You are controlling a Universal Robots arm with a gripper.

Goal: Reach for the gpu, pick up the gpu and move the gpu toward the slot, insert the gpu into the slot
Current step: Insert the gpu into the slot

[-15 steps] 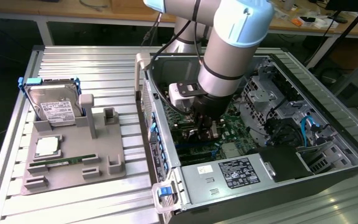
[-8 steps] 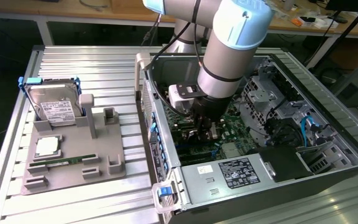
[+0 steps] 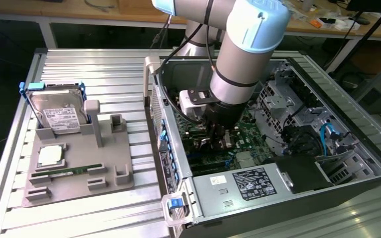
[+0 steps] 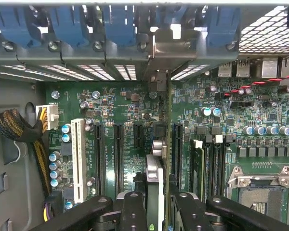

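Down inside the open PC case (image 3: 339, 106), the gripper (image 4: 156, 202) is pinching the gpu (image 4: 166, 144) edge-on, holding it over the motherboard (image 4: 120, 106) slots.

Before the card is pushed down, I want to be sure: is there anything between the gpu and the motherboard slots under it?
Nothing visible. The gripper holds the gpu edge-on above the motherboard. The black slots beside it look empty, but the slot directly under the card is hidden.

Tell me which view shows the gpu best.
The wrist view: the gpu stands edge-on between the gripper fingers, over the motherboard slots. In the exterior view the arm hides most of it inside the computer case.
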